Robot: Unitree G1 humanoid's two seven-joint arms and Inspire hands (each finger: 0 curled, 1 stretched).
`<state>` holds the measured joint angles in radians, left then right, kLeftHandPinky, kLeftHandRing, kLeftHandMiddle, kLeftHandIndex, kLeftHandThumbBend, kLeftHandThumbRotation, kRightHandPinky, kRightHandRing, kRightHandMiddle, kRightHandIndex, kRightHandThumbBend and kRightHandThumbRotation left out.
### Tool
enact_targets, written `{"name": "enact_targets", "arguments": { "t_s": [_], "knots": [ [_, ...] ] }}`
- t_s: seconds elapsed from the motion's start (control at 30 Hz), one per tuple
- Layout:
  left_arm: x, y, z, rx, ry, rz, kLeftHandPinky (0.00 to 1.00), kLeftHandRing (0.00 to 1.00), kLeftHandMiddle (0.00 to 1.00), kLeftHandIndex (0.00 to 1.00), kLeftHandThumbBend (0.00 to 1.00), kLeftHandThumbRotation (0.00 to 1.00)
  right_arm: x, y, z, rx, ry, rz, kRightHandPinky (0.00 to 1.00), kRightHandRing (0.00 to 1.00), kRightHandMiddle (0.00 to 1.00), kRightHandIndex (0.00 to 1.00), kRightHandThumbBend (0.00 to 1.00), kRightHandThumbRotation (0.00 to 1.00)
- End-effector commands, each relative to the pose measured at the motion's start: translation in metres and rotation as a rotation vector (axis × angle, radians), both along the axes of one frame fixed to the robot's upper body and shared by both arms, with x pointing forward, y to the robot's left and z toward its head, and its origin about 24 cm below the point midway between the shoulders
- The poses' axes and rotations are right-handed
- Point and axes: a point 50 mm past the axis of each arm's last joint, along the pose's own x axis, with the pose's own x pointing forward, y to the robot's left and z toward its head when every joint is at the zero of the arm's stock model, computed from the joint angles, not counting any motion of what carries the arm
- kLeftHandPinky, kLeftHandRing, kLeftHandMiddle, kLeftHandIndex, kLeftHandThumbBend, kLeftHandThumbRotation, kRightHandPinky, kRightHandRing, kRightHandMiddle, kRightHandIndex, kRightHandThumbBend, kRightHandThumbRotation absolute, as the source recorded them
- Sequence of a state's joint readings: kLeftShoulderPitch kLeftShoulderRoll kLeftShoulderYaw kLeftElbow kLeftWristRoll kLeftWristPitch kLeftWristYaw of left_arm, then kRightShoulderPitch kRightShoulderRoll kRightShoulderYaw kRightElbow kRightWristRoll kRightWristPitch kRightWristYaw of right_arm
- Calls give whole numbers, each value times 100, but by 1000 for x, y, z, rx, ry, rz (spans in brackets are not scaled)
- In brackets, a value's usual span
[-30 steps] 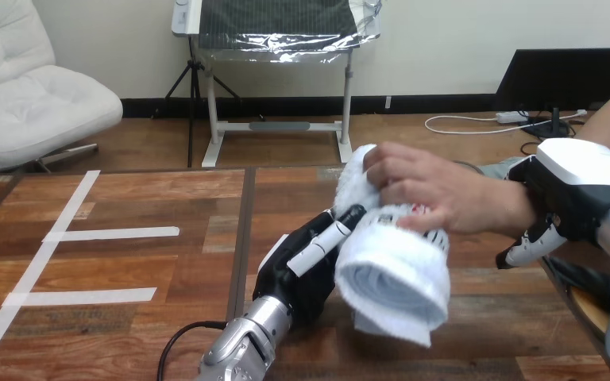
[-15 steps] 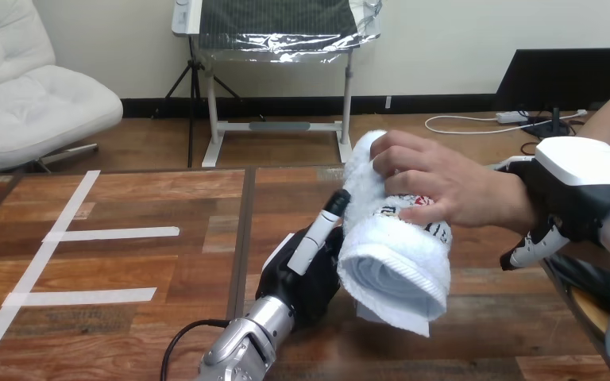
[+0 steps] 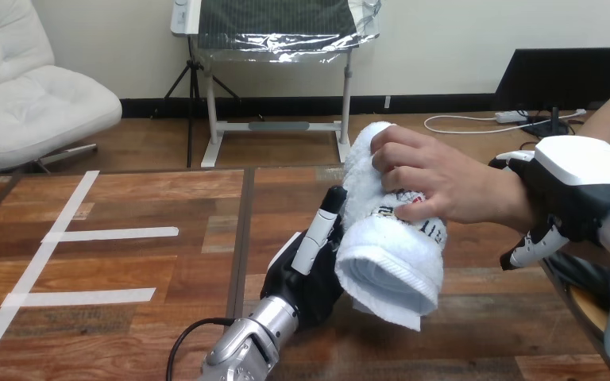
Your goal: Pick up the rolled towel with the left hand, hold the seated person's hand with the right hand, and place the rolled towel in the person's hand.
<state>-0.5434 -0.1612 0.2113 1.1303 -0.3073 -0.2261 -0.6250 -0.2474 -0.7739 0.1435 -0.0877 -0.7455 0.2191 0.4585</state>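
Fingers (image 3: 318, 232) straight — left hand (image 3: 300, 279) seemingly touching towel (image 3: 388, 258).

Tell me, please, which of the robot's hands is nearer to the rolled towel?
Left. The left hand touches the rolled towel at its left side, fingers straight; the right hand is open beside the person's wrist, apart from the towel.

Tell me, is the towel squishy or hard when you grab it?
Probably squishy: the towel dents under the person's hand. Likely floppy too: a loose corner hangs at its lower end. Being a roll, it might unwind if let go.
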Motion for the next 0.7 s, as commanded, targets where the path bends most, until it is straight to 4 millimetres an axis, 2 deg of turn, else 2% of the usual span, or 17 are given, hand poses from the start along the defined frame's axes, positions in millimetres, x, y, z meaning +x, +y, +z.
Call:
{"name": "enact_targets", "arguments": {
  "t_s": [0.0,0.2,0.4,0.67],
  "knots": [
    [14,-8,23,-43,-95,-5,100,100,100,100,100,59,-4,13,5,6,-24,63,87,94,94,88,81,0],
    [13,-6,22,-35,-103,1,100,100,100,100,100,59,-8,15,8,30,-47,78,87,94,94,87,82,0],
    [11,-3,22,-23,-123,18,100,100,100,100,98,64,-16,20,13,77,-96,91,86,93,93,85,83,0],
    [6,1,22,-45,-127,67,99,99,100,100,85,72,-31,29,22,151,-194,118,82,90,90,83,83,0]
  ]
}}
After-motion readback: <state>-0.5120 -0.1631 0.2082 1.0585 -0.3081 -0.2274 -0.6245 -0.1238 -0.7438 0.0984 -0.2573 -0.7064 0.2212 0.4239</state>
